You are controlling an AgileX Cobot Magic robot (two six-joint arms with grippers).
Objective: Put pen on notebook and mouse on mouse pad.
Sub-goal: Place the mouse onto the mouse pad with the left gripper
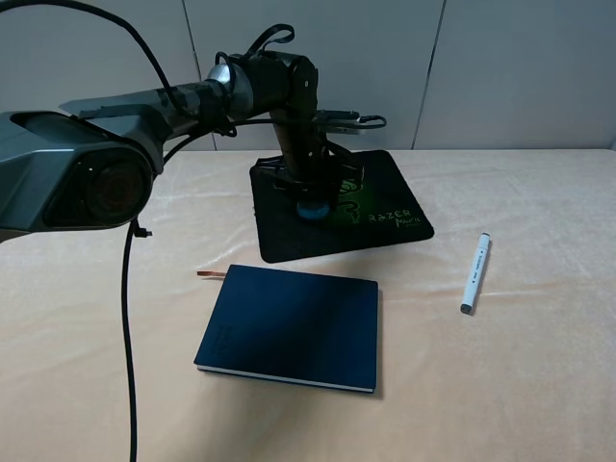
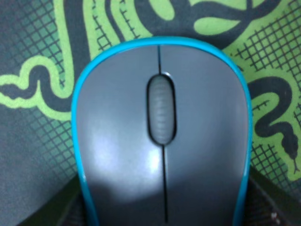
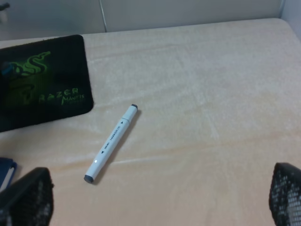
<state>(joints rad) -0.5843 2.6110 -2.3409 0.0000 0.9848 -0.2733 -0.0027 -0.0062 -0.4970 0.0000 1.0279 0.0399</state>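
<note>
Over the mouse pad [image 1: 390,188] the left hand [image 1: 308,188] is clamped on the mouse [image 2: 160,132] — the grip itself is mostly out of frame, so I can't tell if the mouse is touching down. The right hand [image 3: 155,202] gapes wide, empty, well away from the pen [image 3: 111,143], which lies on the surface [image 1: 539,385] apart from the notebook [image 1: 289,327]. Pen looks light, stiff, slick, likely to roll — grab mid-barrel, across it.
</note>
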